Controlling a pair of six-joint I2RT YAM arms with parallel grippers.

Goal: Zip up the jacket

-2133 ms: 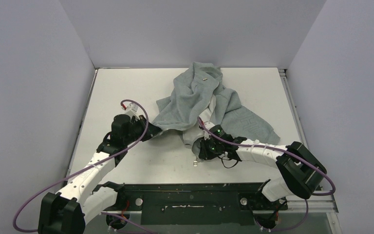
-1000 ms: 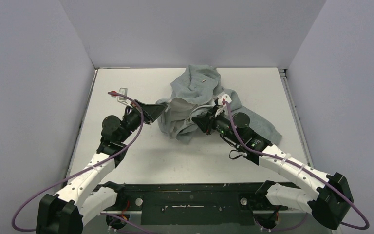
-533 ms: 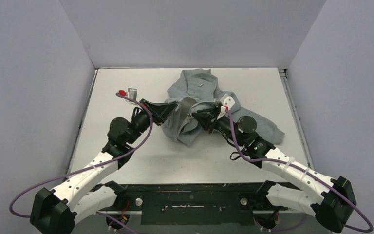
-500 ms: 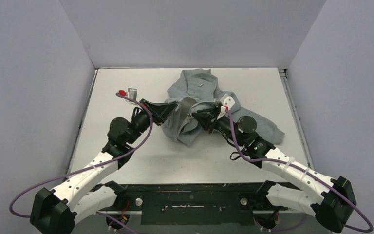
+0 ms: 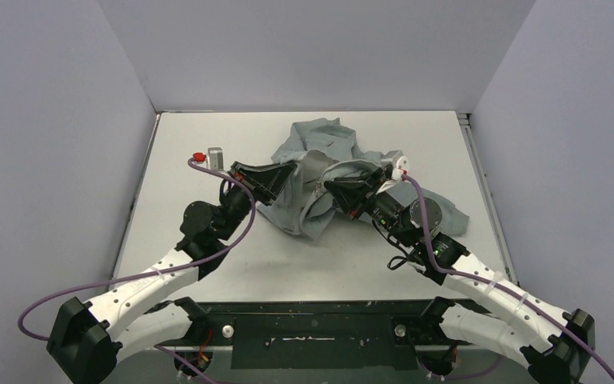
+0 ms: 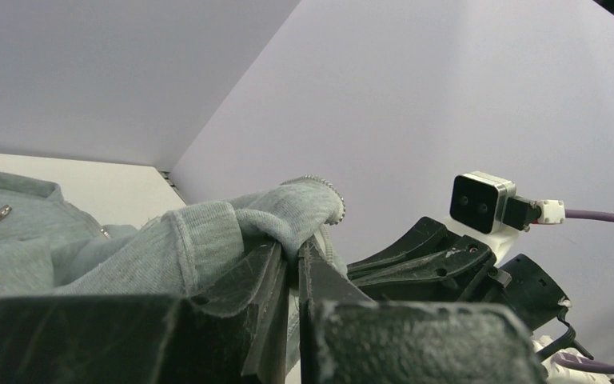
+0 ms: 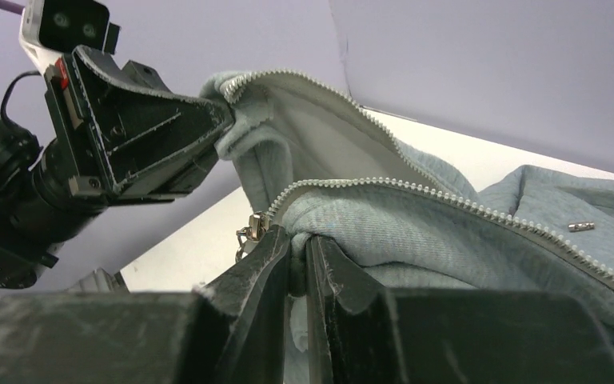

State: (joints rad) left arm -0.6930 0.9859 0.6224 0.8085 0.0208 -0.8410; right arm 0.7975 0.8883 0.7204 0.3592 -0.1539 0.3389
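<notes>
The grey jacket (image 5: 324,152) lies bunched at the back middle of the white table (image 5: 266,280), with its front edges lifted off the surface. My left gripper (image 5: 291,170) is shut on a folded edge of the jacket (image 6: 208,232); its jaws (image 6: 294,246) pinch the fabric just below a run of zipper teeth (image 6: 332,192). My right gripper (image 5: 328,186) is shut on the other front edge (image 7: 416,232), right beside the metal zipper slider (image 7: 249,228). The pale zipper teeth (image 7: 416,189) run off to the right, unjoined. The two grippers hang close together, facing each other.
Grey walls (image 5: 56,120) enclose the table on three sides. The rest of the jacket trails toward the right (image 5: 448,212). A small metal fitting (image 7: 581,226) sits on the fabric near the back. Both arm bases stand along the near edge (image 5: 312,332).
Both grippers have risen and drawn toward each other, lifting the jacket's front edges off the table. The garment's far end has slid toward the near edge.
</notes>
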